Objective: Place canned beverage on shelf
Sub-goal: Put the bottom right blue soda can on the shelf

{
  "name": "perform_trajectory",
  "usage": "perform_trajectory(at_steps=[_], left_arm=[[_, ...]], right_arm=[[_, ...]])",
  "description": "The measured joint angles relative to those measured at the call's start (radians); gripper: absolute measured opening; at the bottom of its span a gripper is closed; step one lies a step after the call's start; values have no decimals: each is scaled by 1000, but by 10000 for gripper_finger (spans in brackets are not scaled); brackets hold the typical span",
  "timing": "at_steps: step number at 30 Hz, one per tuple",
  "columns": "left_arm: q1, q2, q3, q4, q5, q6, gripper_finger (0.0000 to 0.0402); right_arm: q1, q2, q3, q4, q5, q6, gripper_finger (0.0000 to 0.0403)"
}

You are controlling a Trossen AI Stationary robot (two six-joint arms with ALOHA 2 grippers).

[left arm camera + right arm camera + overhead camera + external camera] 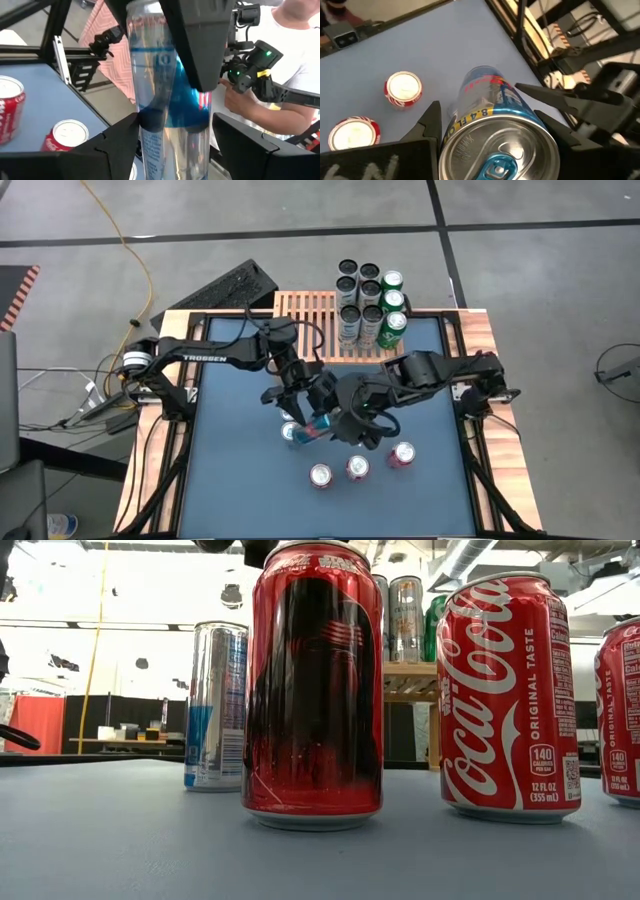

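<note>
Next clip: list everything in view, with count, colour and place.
shelf: one, light wood, table's far edge
dark-silver cans: about six, on shelf
green cans: three, shelf's right end
red cans: three, upright, near table
standing cans: two, silver-topped, upright on table
held can: one, blue-silver, tipped, mid-table
keyboard: one, black, beyond far-left corner
person: one, white top, beyond table
left gripper: part open around held can
right gripper: gripping its other end

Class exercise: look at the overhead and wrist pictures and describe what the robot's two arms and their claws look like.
Both arms are black and jointed, with black cables looping along them. The left arm carries white TROSSEN lettering and a silver-ringed joint near its base. Each claw, left claw and right claw, has two flat, angular black fingers.
</note>
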Motion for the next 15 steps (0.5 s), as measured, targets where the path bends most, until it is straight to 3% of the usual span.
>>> perform_trajectory(at_steps=[4, 9, 15], left_arm=[[-12, 1, 0, 2, 13, 0, 238], [-12, 1, 0, 4, 67, -35, 238], [-13, 1, 0, 21, 88, -40, 238]], right_arm=[[-4, 24, 1, 10, -18, -26, 190], [23, 36, 1, 33, 102, -90, 190], [31, 36, 0, 45, 163, -164, 190]])
